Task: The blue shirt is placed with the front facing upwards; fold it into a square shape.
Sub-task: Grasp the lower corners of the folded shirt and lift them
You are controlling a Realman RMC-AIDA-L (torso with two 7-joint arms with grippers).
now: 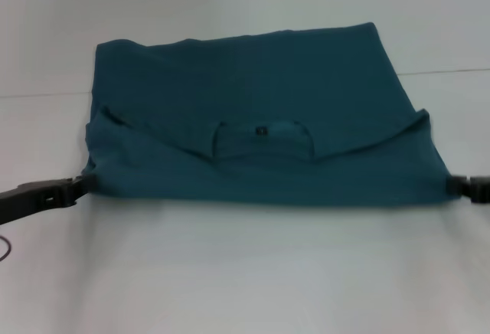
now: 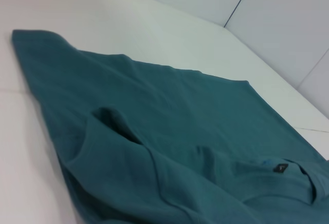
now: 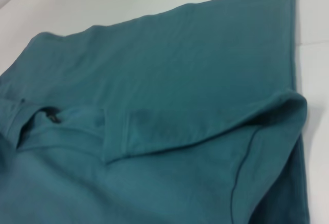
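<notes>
— Nearest: left gripper [image 1: 76,188] and right gripper [image 1: 459,186], low at shirt's [image 1: 253,112] near corners.
— Clamped on cloth?
— Can't tell.
— Shirt?
— Flat on table [image 1: 230,273], near part folded over, label [image 1: 261,129] showing.

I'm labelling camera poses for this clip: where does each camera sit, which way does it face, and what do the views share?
Head view: on the robot's head, looking forward and down at the blue shirt on the white table; left end effector and right end effector at the shirt's near corners.
Left wrist view: low beside the shirt's left edge; no robot parts.
Right wrist view: low over the right sleeve; no robot parts.
Shared: the neck label.
</notes>
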